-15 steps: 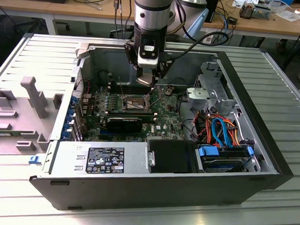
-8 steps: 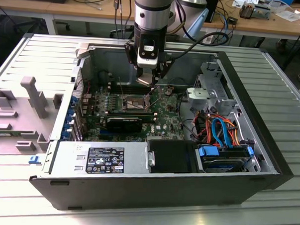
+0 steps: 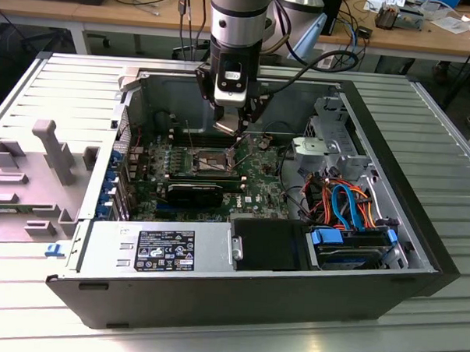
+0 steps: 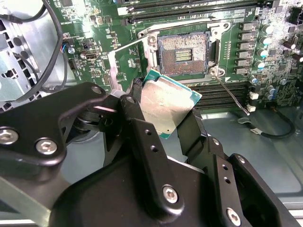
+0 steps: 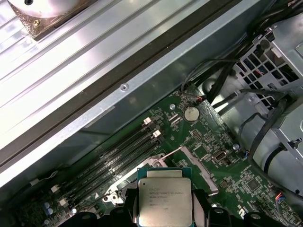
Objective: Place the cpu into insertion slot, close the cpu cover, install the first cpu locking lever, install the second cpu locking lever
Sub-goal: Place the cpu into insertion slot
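My gripper (image 4: 165, 105) is shut on the cpu (image 4: 168, 106), a square chip with a dull silver top and a green edge, pinched by two opposite sides between the black fingers (image 4: 142, 123). In the first wrist view the cpu (image 5: 164, 201) sits level in the gripper (image 5: 164, 209). The chip hangs above the green motherboard, a short way off from the insertion slot (image 4: 184, 52), which lies bare with its contact field showing. The cpu cover (image 4: 128, 45) stands swung open beside the slot. A thin locking lever (image 4: 232, 97) sticks out, unlatched. In the exterior view the gripper (image 3: 235, 129) hovers over the slot (image 3: 210, 161).
Long black memory slots (image 5: 118, 151) run beside the socket. The open case's metal wall (image 5: 142, 90) is close behind. A drive cage with blue and orange cables (image 3: 343, 204) is at the exterior view's right, and a power supply (image 3: 162, 247) at the front.
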Robot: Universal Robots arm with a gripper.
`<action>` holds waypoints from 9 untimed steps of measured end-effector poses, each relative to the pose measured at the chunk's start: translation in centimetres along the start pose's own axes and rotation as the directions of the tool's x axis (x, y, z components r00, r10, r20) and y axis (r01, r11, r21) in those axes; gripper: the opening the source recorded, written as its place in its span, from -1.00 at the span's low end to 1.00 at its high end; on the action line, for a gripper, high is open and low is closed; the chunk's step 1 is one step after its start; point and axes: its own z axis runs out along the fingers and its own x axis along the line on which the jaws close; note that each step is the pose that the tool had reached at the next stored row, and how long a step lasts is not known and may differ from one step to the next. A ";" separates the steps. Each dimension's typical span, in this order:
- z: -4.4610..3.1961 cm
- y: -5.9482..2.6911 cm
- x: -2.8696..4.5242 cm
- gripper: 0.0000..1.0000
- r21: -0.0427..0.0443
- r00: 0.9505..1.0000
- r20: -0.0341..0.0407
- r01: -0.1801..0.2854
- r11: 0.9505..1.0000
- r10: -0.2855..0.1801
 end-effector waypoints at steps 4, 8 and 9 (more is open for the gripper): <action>0.00 0.00 0.00 0.09 0.000 1.000 0.001 -0.006 1.000 0.006; 0.01 0.00 0.00 0.09 0.000 1.000 0.001 -0.011 1.000 0.011; 0.01 0.00 0.00 0.09 0.000 1.000 0.001 -0.013 1.000 0.013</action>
